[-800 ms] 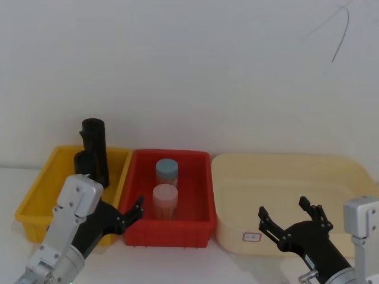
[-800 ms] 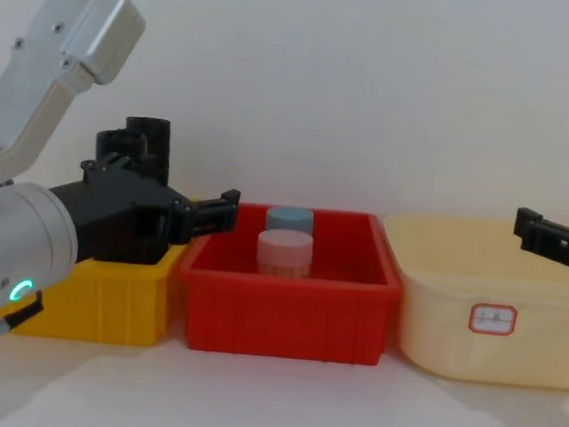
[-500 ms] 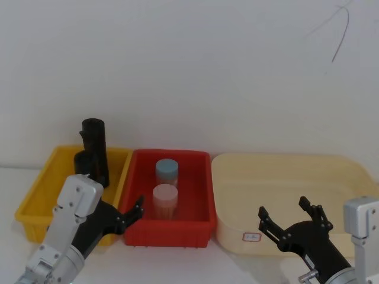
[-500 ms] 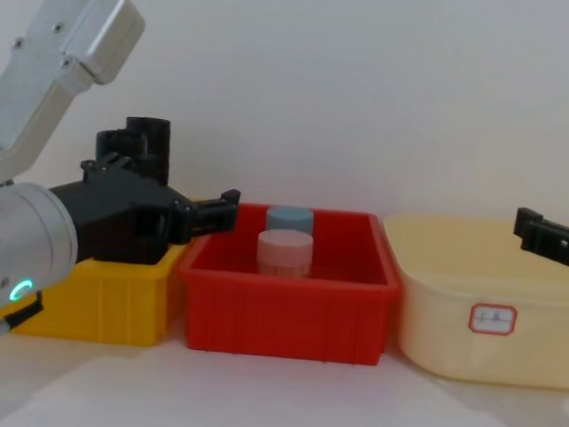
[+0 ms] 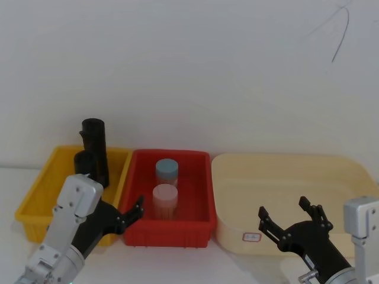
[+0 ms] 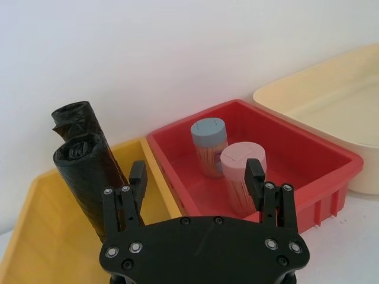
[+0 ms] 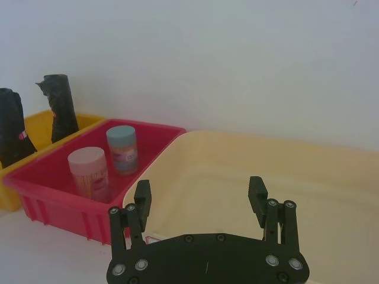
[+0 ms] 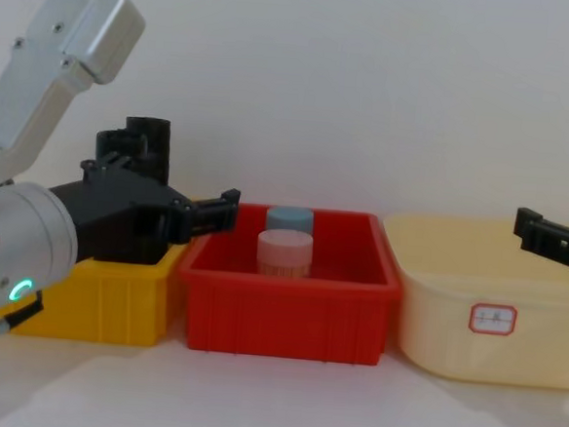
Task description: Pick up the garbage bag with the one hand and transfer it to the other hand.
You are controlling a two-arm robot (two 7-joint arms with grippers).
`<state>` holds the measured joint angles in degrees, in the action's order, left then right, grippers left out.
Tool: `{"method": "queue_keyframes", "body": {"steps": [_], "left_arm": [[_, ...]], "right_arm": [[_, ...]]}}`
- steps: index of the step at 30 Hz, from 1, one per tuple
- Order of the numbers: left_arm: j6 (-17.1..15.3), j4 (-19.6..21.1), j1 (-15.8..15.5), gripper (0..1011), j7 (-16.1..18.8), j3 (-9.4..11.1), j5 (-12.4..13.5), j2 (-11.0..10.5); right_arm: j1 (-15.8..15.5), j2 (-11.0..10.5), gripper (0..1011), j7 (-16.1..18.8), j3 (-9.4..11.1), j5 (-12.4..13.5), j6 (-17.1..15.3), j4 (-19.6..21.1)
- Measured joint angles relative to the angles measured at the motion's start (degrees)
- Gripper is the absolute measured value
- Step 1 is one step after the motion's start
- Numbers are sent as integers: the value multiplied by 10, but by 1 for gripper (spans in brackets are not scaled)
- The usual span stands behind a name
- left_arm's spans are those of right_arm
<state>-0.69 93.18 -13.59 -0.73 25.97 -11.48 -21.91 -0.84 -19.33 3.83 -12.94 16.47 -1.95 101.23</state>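
Left end effector (image 6: 196,171) (spread) near garbage bag (image 6: 89,177), right end effector (image 7: 199,188) spread

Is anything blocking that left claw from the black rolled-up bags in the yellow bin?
Nothing visible does. The open left gripper points to the right of the nearer black rolled plastic garbage bag in the yellow plastic bin, only air between.
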Motion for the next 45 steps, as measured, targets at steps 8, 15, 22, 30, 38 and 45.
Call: {"method": "queue_keyframes", "body": {"steps": [8, 15, 22, 30, 38, 45], "left_arm": [[12, 1, 2, 1000, -14, -10, -5, -8], [18, 6, 12, 1000, -22, -29, -21, -18], [21, 5, 19, 1000, -27, -51, -37, -24], [25, -14, 11, 1000, -35, -68, -51, -22], [32, -41, -5, 1000, -44, -79, -60, -13], [38, -65, -20, 1000, -52, -85, -66, -4]], "right_arm": [[0, 0, 1001, 0, 0, 0, 0, 0], [0, 0, 1000, 0, 0, 0, 0, 0], [0, 0, 1001, 0, 0, 0, 0, 0], [0, 0, 1001, 0, 0, 0, 0, 0], [0, 0, 1001, 0, 0, 0, 0, 0], [0, 0, 1001, 0, 0, 0, 0, 0]]}}
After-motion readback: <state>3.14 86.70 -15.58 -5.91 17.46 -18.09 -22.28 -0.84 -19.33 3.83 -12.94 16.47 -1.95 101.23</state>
